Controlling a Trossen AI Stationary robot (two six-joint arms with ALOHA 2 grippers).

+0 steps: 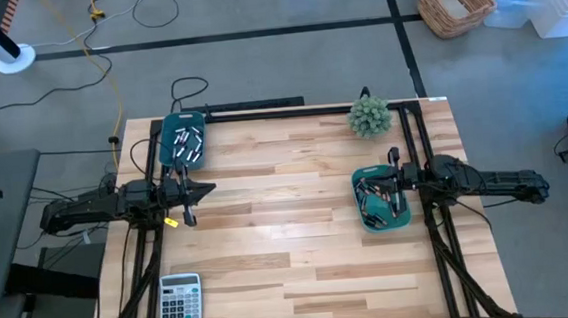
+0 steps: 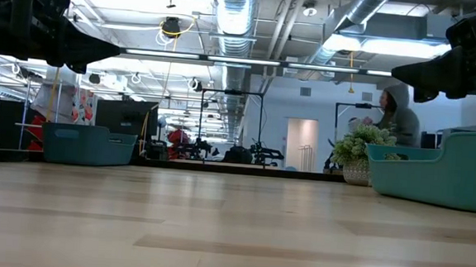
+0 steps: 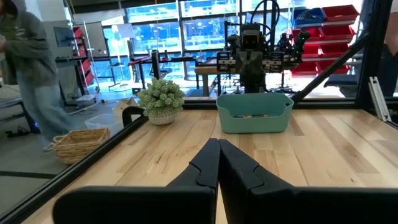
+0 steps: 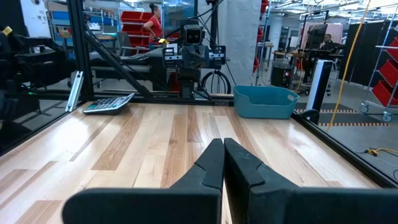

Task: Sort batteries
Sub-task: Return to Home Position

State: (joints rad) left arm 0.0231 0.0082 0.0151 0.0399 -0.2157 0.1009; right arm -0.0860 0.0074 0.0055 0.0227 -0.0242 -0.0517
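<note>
the batteries (image 1: 191,143) in the darker bin (image 1: 165,137) are tiny slivers from above, can't count them or tell the sizes apart. in the teal bin (image 1: 381,226) the right arm (image 1: 456,179) sits over part of the pile. from table height the walls of both bins hide whatever's inside, and both arms get chopped off by the top edge. calculator (image 1: 181,301) keys are too small to read. the person (image 2: 398,114) across the room is half hidden behind the plant (image 2: 355,149).
</note>
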